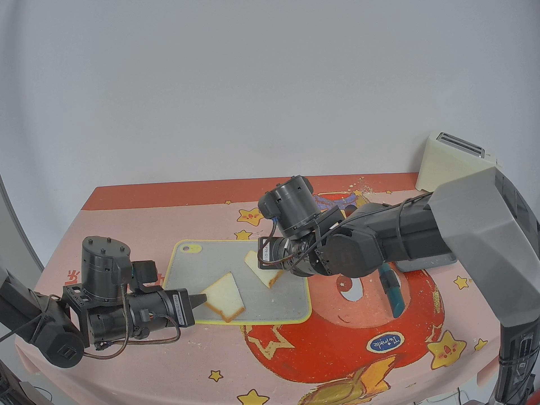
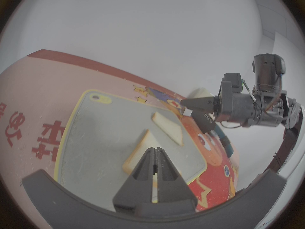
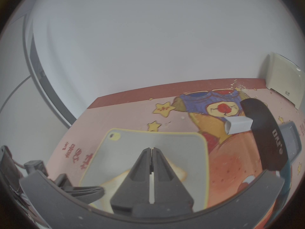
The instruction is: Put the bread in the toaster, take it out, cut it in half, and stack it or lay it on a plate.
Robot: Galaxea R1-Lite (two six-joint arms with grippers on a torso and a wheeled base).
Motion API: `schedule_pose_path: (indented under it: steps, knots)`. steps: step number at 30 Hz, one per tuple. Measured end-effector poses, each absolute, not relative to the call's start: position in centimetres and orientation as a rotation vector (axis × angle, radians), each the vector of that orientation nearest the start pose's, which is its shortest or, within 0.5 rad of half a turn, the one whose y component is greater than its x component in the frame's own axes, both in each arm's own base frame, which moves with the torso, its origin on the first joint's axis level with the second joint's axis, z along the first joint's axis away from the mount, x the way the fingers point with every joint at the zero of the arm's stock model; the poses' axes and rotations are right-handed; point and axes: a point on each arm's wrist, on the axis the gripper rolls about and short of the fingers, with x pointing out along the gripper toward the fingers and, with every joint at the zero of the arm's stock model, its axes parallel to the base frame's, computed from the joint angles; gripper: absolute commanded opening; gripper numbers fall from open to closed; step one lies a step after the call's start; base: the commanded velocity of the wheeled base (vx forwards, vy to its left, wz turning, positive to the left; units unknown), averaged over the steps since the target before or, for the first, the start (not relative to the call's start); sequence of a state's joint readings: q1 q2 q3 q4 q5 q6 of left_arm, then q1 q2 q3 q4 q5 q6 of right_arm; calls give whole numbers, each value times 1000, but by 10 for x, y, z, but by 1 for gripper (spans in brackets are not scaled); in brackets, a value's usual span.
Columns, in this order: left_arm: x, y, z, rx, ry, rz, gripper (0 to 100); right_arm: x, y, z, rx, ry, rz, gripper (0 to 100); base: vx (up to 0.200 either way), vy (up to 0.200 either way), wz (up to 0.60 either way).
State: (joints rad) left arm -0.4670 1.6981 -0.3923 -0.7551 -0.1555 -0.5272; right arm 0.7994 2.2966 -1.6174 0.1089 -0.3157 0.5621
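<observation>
Two bread halves lie on the grey, yellow-rimmed cutting board [image 1: 191,271] [image 2: 105,134] [image 3: 178,147]. The nearer half [image 1: 225,298] [image 2: 141,145] lies flat, and my left gripper [image 1: 201,298] [image 2: 155,149] is shut with its tip at that half's left edge. The farther half [image 1: 260,268] [image 2: 167,128] lies by the board's right side. Just above it hangs my right gripper [image 1: 260,252] [image 2: 181,103] [image 3: 151,149], shut and holding nothing. The cream toaster [image 1: 450,161] [image 3: 284,77] stands at the table's back right corner, its slots showing no bread.
A knife with a teal handle [image 1: 392,292] [image 2: 224,140] lies on the red cartoon tablecloth, right of the board and under my right arm. A flat grey piece [image 1: 427,261] sits beneath that arm. The table's front and far left are open.
</observation>
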Motion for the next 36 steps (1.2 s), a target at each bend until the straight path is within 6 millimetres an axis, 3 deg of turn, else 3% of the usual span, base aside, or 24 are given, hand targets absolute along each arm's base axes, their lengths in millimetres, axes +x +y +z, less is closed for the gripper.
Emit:
schedule_pose_path:
  steps: [15,27,36]
  knots:
    - [216,-114,89,-404,728,-436,0,320,315,96,100,790,236,0,0,0,0]
    - [218,-115,84,-400,747,-431,0,283,327,102,68,815,304,0,0,0,0]
    - [223,-116,81,-400,751,-423,0,266,334,104,81,825,327,0,0,0,0]
